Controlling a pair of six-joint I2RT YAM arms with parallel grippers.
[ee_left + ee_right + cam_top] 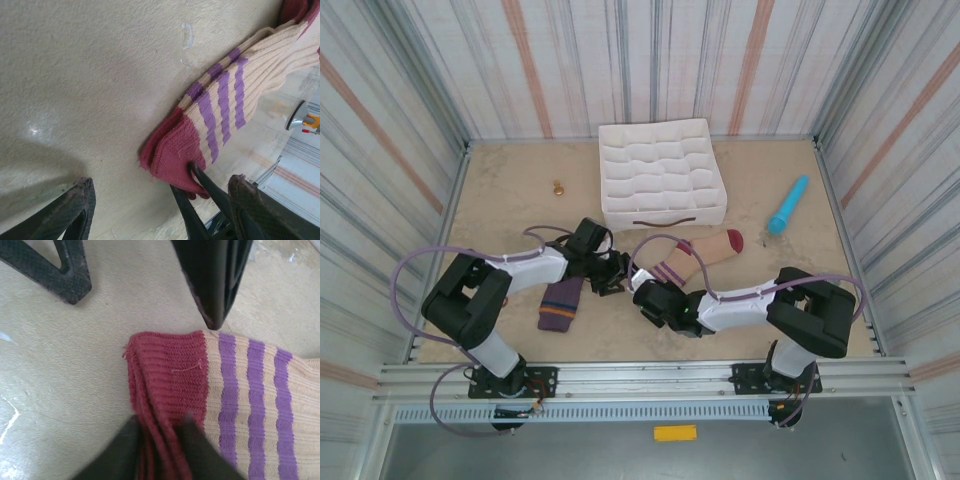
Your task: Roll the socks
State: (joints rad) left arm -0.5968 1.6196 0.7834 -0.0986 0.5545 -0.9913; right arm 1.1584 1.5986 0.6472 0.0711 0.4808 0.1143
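1 grip | R fingers (642,291) clamped on beige sock (706,255) cuff | L fingers (616,278) apart

The white divided tray (662,172) blocks the far middle of the bench (500,200); bare surface flanks it save a small brass object (558,187) and a turquoise stick (788,205). Nearer, the left gripper (618,282) and right gripper (642,290) crowd the beige sock (705,252) at the centre.

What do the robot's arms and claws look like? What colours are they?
The left arm and right arm each have chunky black joints joined by smooth white tube-shaped links. A thin purple cable loops along each one. The left claw and right claw each have two black fingers with a bumpy criss-cross surface.
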